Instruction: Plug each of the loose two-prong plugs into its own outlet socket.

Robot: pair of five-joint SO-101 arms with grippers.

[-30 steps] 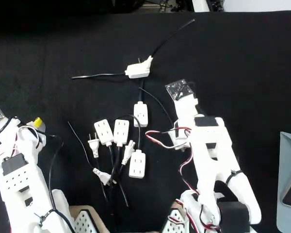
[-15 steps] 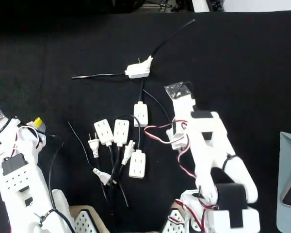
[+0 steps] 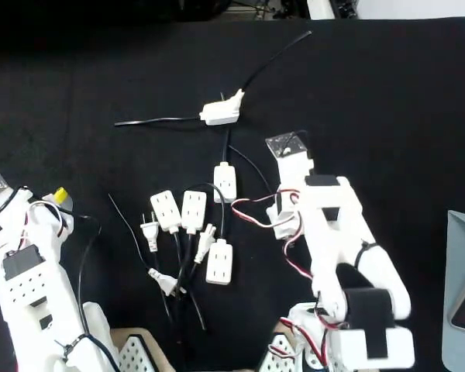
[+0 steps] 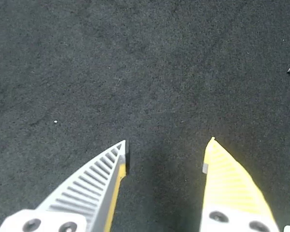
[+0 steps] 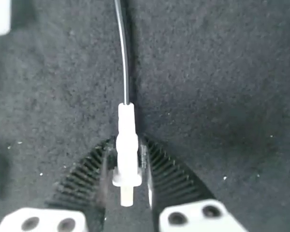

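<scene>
**Status:** early stage.

- **R claw:** The R claw (image 5: 127, 145) is closed on a white plug (image 5: 126, 166), gripped by the body. Its black cable (image 5: 122, 48) runs away from the claw. In the high view the R claw (image 3: 288, 146) sits right of centre, just right of the sockets.
- **L claw:** The L claw (image 4: 168, 141) is partly open and empty over bare desk (image 4: 135, 58), at the left edge.
- **Far socket:** The far socket (image 3: 219, 114) appears to have an angled plug (image 3: 235, 98) at its right end. Seating can't be confirmed.
- **Sockets that look empty:** left socket (image 3: 164, 211), mid socket (image 3: 194, 211), centre socket (image 3: 225, 182), near socket (image 3: 219, 262).
- **Loose plugs among them:** left plug (image 3: 149, 231), mid plug (image 3: 205, 236), near plug (image 3: 164, 283).
- **Remaining:** approx. all insertions.
</scene>
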